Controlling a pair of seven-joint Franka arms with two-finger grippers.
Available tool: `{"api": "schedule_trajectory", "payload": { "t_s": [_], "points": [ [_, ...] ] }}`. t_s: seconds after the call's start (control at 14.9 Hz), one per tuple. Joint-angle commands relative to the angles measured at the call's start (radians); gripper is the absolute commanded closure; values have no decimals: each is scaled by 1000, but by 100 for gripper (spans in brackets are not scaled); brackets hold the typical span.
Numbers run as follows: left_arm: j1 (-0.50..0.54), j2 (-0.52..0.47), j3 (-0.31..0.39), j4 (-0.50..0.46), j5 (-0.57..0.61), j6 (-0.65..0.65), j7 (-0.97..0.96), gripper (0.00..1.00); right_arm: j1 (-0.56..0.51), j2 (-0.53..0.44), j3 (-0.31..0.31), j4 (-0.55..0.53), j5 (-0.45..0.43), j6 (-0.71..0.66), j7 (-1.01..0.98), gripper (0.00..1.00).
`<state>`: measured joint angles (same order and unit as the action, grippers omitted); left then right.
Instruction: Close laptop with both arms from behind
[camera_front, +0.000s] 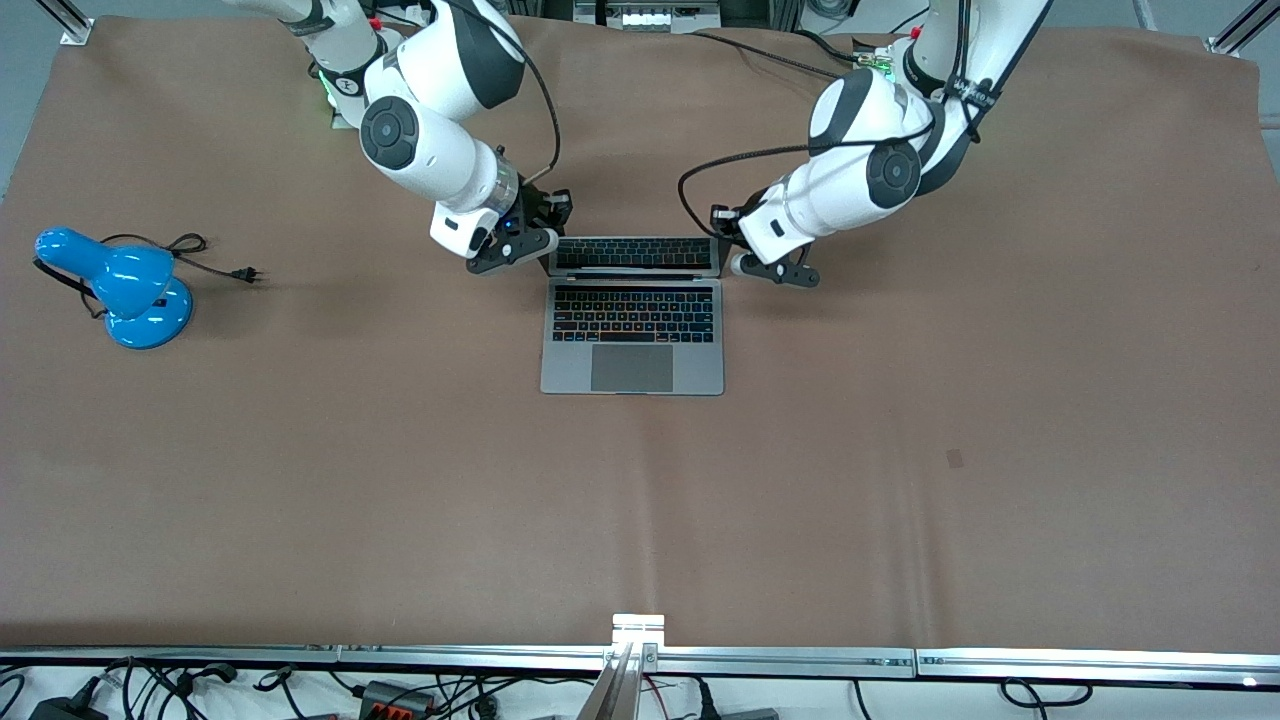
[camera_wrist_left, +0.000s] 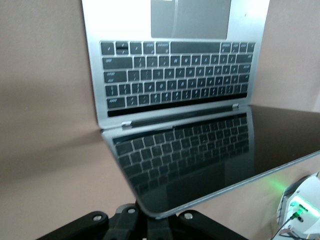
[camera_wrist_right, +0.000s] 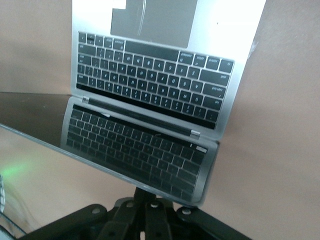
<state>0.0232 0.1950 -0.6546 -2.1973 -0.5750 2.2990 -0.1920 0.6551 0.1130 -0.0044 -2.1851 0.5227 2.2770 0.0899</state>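
Note:
The laptop (camera_front: 632, 340) lies open in the middle of the table, keyboard and trackpad up. Its lid (camera_front: 633, 253) is tilted slightly back from the keys, and the dark screen mirrors them. My right gripper (camera_front: 545, 240) is shut, fingertips against the back of the lid's top corner at the right arm's end. My left gripper (camera_front: 733, 262) is shut, against the back of the other top corner. In the left wrist view the shut gripper (camera_wrist_left: 148, 220) sits just under the lid's edge (camera_wrist_left: 210, 195). The right wrist view shows its gripper (camera_wrist_right: 145, 205) under the lid's edge (camera_wrist_right: 150, 180) the same way.
A blue desk lamp (camera_front: 125, 285) with a black cord and plug (camera_front: 245, 273) stands toward the right arm's end of the table. A brown cover (camera_front: 900, 450) spreads over the table. A metal rail (camera_front: 640, 655) runs along the edge nearest the front camera.

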Motion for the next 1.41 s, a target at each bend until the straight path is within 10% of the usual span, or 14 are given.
{"api": "schedule_trajectory", "payload": {
  "t_s": [0.0, 1.34],
  "points": [
    [-14, 73, -7, 45, -9, 52, 0, 100, -25, 43, 3, 51, 14, 15, 5, 100],
    [-54, 503, 70, 350, 372, 129, -179, 100, -52, 503, -71, 439, -121, 91, -6, 100]
  ]
}}
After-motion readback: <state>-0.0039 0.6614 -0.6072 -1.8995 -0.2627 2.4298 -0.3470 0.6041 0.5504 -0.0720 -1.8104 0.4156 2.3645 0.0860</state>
